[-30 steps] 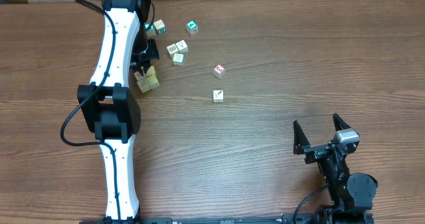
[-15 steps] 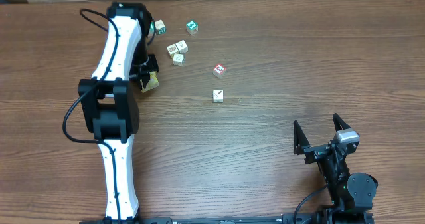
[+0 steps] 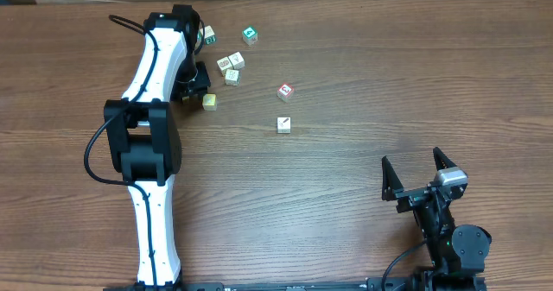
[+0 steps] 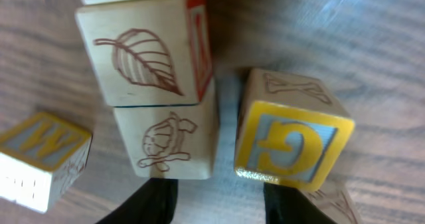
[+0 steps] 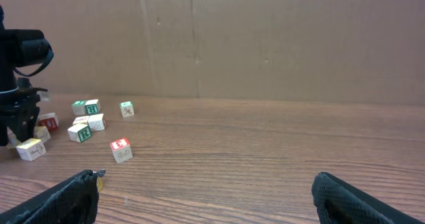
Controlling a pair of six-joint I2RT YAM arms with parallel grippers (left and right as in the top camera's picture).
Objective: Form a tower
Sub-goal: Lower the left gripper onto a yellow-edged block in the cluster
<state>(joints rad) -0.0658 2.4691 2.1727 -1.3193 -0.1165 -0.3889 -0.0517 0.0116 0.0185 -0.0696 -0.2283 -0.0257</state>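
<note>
Wood-grain table (image 3: pixel 346 230) fills the overhead view. The white left arm (image 3: pixel 155 66) reaches to its far left part, where the left pincer (image 3: pixel 192 84) points down among small cubes, its fingers too dark to read from above. A pale yellow cube (image 3: pixel 209 102) lies just beside it, several loose cubes (image 3: pixel 232 77) sit nearby, and a red-topped cube (image 3: pixel 284 91) and a white cube (image 3: pixel 282 124) lie apart toward the middle. The right pincer (image 3: pixel 411 160) sits well away at the near right, spread wide with nothing between its fingers. In the left wrist view the tower (image 4: pixel 156 84) stands just ahead of the black fingers (image 4: pixel 149 204): a turtle cube (image 4: pixel 169 144) at the bottom, a leaf cube (image 4: pixel 139 51) with a red-marked side on it, and a third cube cut off by the frame. The fingers are spread, with bare table between them. The left one meets the turtle cube's lower edge in the picture, though contact cannot be told. A yellow-framed cube (image 4: pixel 295 144) with a yellow letter stands just right of the tower, and a W cube (image 4: pixel 43 157) lies to its left. The right wrist view shows the cubes scattered far left before a cardboard wall (image 5: pixel 265 38). The tower cannot be picked out there.
</note>
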